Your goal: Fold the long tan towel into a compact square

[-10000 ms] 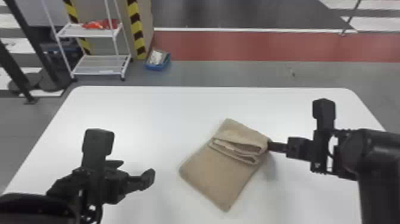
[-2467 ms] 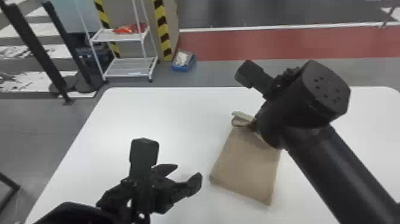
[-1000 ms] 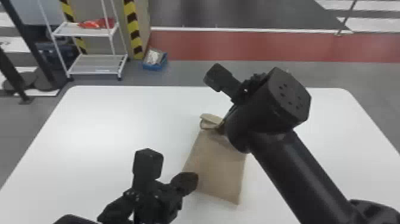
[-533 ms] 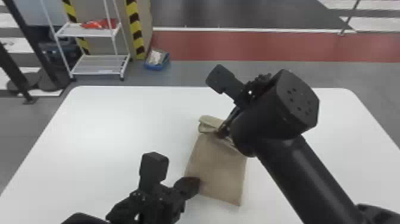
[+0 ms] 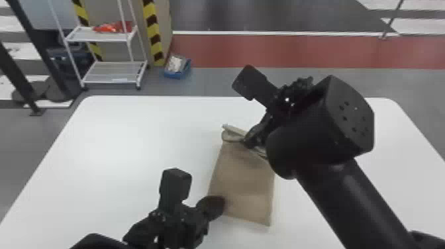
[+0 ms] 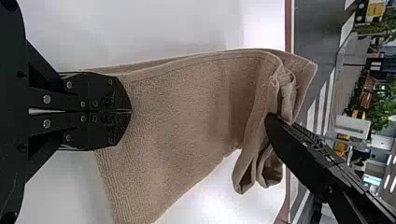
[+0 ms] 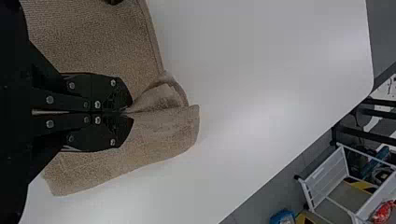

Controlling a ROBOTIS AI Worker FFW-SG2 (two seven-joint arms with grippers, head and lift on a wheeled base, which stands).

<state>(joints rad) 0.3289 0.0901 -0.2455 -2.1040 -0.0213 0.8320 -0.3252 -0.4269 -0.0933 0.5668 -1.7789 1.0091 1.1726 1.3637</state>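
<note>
Towel (image 5: 243, 183), tan cloth, on flat white surface (image 5: 132, 132). Black right claw (image 7: 132, 112) pinches folded far end; hard tug could drag towel crooked. Black left claw (image 6: 131, 111), closed over near part, might slip, letting cloth slide.

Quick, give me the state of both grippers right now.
Left gripper: closed, tips at the towel; whether it pinches any cloth cannot be told.
Right gripper: closed, holding the towel's folded end.
</note>
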